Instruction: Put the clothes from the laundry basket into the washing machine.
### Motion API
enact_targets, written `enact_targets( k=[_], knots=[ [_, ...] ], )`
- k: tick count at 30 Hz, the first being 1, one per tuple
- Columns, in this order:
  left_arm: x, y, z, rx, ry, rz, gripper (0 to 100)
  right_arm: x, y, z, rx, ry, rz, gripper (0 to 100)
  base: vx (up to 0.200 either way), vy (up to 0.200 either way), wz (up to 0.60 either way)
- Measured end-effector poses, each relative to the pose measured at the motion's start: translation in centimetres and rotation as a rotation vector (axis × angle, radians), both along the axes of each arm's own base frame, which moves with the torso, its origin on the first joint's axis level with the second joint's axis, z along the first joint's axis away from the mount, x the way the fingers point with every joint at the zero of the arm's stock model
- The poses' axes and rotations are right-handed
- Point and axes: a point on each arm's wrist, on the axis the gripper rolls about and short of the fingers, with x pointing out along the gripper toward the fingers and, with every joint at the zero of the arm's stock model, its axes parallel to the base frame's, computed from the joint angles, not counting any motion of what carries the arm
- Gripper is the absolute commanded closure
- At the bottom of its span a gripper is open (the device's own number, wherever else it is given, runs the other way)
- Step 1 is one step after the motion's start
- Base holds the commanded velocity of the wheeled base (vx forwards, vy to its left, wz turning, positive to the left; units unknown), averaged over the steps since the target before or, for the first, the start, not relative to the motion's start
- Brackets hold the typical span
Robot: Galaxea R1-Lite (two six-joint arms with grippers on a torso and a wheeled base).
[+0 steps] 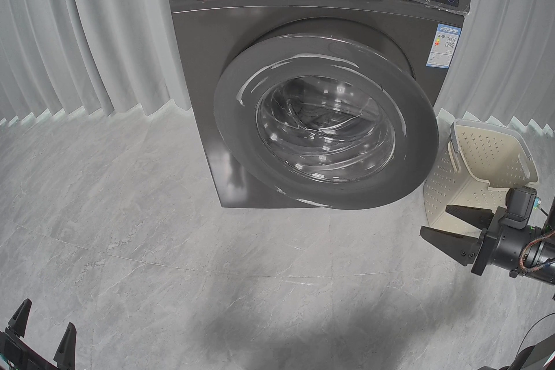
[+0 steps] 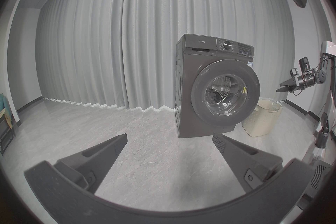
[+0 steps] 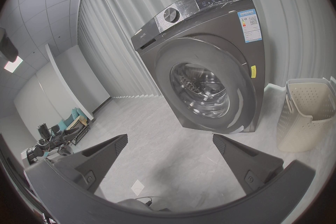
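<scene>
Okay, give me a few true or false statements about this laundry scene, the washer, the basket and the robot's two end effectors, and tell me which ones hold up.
1. The laundry basket stands on the floor, on the robot's right of the washing machine. True.
2. The right end effector grips a garment. False: it is open and empty, near the basket.
3. The left end effector is open. True.
4. The washing machine is white. False: its body is dark grey.
5. A pale curtain hangs behind the machine. True.
</scene>
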Motion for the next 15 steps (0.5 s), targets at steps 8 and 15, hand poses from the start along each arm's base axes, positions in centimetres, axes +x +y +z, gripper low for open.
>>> enact_targets(
  k=[8, 15],
  knots=[
    [0.0, 0.0, 0.0, -0.001, -0.001, 0.000, 0, 1.8, 0.8, -0.4, 0.002, -0.002, -0.008, 100, 0.200, 0.000, 0.00],
    [0.0, 0.0, 0.0, -0.002, 0.000, 0.001, 0, 3.9, 1.3, 0.0, 0.019, -0.038, -0.044, 100, 0.114, 0.000, 0.00]
  ],
)
